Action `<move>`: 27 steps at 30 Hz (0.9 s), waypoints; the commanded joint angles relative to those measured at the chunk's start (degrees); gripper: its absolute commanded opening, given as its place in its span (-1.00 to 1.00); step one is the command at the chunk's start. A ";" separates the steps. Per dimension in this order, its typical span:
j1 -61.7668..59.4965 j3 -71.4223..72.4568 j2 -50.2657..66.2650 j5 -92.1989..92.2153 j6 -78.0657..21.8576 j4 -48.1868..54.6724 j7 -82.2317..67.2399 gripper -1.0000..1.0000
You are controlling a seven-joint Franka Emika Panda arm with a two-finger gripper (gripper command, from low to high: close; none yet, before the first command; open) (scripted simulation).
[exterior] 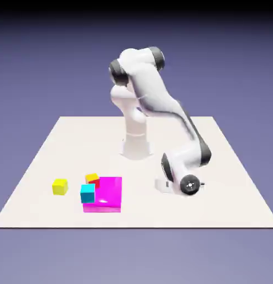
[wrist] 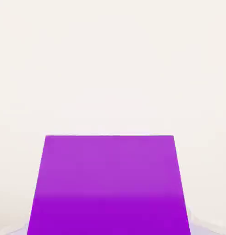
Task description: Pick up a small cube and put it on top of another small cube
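Note:
In the hand view the small purple cube (wrist: 110, 183) fills the lower middle, large and close, resting on the white table and hiding both fingertips. My gripper (exterior: 163, 186) is down at the table toward the exterior view's right, shut on this cube. The hand hides the cube in the exterior view. Other small cubes sit toward the exterior view's left: a yellow cube (exterior: 60, 186) alone, and a cyan cube (exterior: 87, 193) against the magenta block's left edge.
The big flat magenta block (exterior: 108, 195) lies left of my hand in the exterior view, with an orange-topped small cube (exterior: 92, 178) at its far left corner. The robot base (exterior: 135, 145) stands behind. The white table (exterior: 227, 194) extends around my hand.

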 commanded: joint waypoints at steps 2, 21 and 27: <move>-0.02 -3.09 -1.95 -2.85 0.86 -0.44 -4.84 -1.00; 3.60 -37.44 -18.71 -28.84 10.99 -6.82 -50.72 -1.00; 13.22 -49.90 -17.77 -39.39 19.29 -13.53 -51.11 -1.00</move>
